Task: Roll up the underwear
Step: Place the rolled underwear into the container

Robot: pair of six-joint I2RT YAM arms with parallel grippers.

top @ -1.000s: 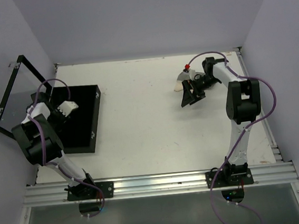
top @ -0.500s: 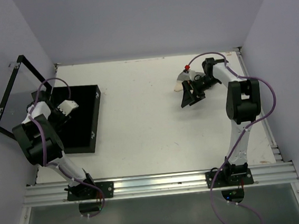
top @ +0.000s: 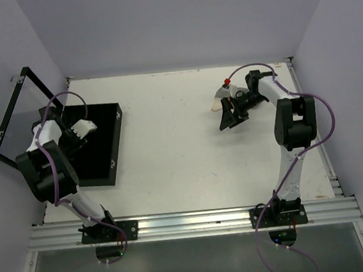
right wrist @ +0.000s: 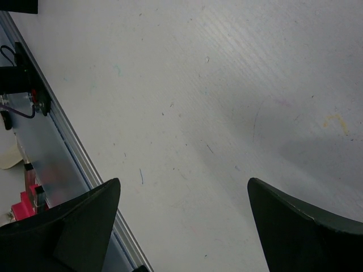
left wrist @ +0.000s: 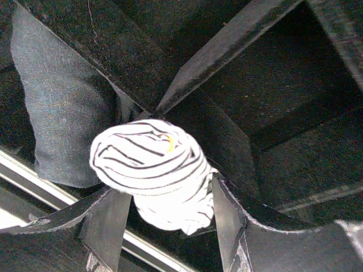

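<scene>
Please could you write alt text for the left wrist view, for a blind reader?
A rolled white garment with dark stripes sits between the fingers of the left gripper, inside a black box with dividers. A grey garment lies beside it, toward the picture's left.

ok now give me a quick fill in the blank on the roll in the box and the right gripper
1. The rolled underwear between the fingers of the left gripper is white with black ____.
2. It sits in a compartment of the ____ box.
3. The garment beside that roll is ____.
4. The right gripper has its jaws ____ above the white table.
Missing words: stripes; black; grey; open.
</scene>
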